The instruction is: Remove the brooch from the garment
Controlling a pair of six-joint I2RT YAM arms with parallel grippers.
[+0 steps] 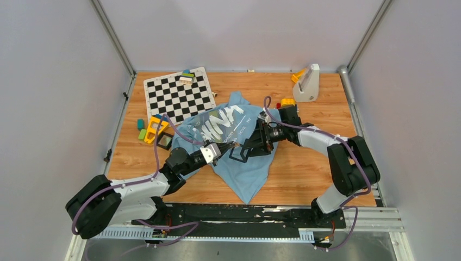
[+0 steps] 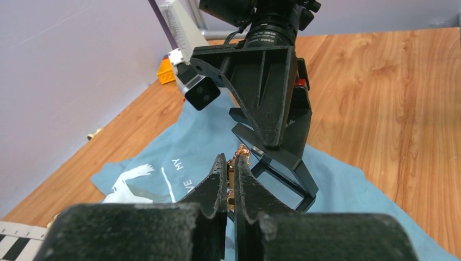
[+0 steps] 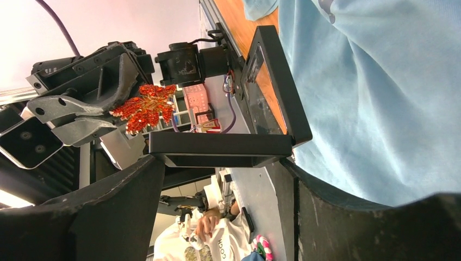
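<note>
Brooch point(image 3: 145, 107), a sparkly orange-red leaf, is pinched tight between the fingers of the left gripper point(image 2: 232, 166), up off the blue shirt point(image 1: 244, 174). Just beside it, the right gripper point(image 1: 242, 152) holds an open black frame-like case over the shirt. One finger may touch the cloth, but that is hard to see.

Orange-red stones glitter in the brooch point(image 3: 145, 107), set in gold-coloured metal; the shirt point(image 3: 375, 98) is soft matt blue cloth, the left pincer point(image 2: 230, 168) rough matt black plastic, the tabletop point(image 2: 380, 92) smooth wood grain.
</note>
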